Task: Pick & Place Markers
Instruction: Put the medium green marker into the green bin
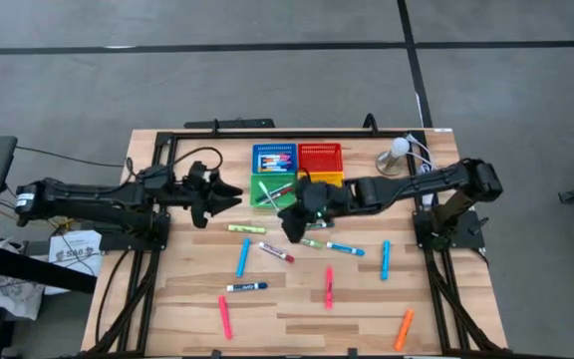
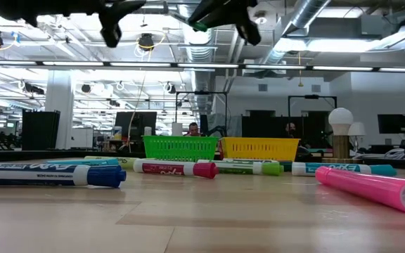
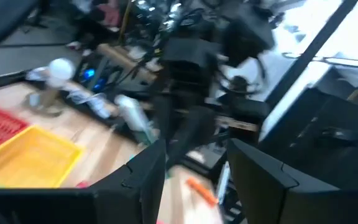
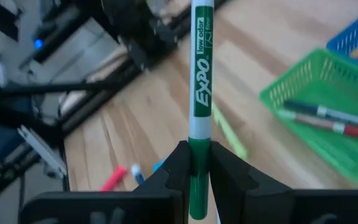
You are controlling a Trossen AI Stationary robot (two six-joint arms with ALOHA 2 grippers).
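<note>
Wooden slatted counter (image 1: 297, 299) carried a scatter of short coloured markers (image 1: 329, 287) over its near half; four square mesh baskets sat in a block at the far edge.

Right end effector (image 1: 297, 221) was raised above the counter, just in front of the green mesh basket (image 1: 267, 189), fingers clamped on a white-barrelled green marker (image 4: 201, 93). In the right wrist view the marker's long axis ran straight out past the fingertips, with the green basket lying ahead and to one side. Judgement: the coming move is a handover of the marker to the open left end effector.

Left end effector (image 1: 229, 195) hovered beside the green basket, fingers apart, holding nothing.

Contents: green basket held at least two markers. Blue mesh basket (image 1: 274, 158) held several. Red mesh basket (image 1: 320, 157) appeared empty. Yellow mesh basket (image 3: 30, 158) mostly hidden under the right arm from above; contents could not be told.
</note>
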